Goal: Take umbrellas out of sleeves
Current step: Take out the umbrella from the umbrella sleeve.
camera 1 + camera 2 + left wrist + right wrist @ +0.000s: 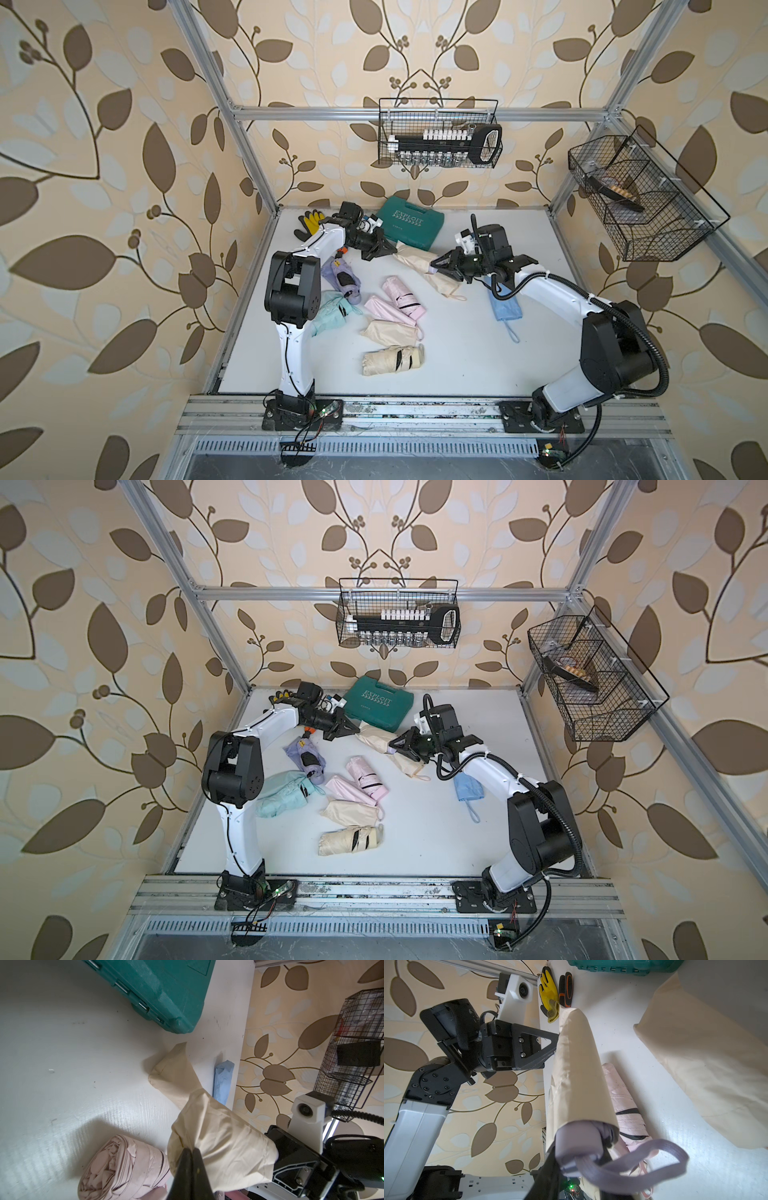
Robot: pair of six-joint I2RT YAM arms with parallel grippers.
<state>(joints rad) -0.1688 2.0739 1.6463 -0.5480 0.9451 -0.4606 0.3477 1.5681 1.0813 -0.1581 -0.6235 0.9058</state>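
In both top views, your left gripper [390, 249] and right gripper [436, 265] meet at the far middle of the table [498, 365]. Each is closed on one end of a cream sleeve [412, 255] stretched between them, just in front of the green case [409, 222]. A second cream sleeve [409, 762] lies on the table under the right gripper. A blue sleeve [467, 787] lies nearer, beneath the right arm. Near the middle of the table, well apart from the grippers, lie a pink umbrella [403, 297] and a cream umbrella [392, 359].

In the left wrist view, your left fingertips [187, 1154] are pressed together on a pinch of the cream sleeve's fabric. The sleeve bulges away from them toward the right gripper's body. The pink umbrella sits on the table just beside the fingertips.

In the right wrist view, your right gripper is clamped on the lilac handle [577, 1142] of the sleeved umbrella. The handle pokes out of the sleeve's open mouth, and its wrist loop [643, 1159] hangs free. The left gripper's tip touches the sleeve's far end. The yellow-black gloves [550, 995] lie beyond it at the table's far left edge.
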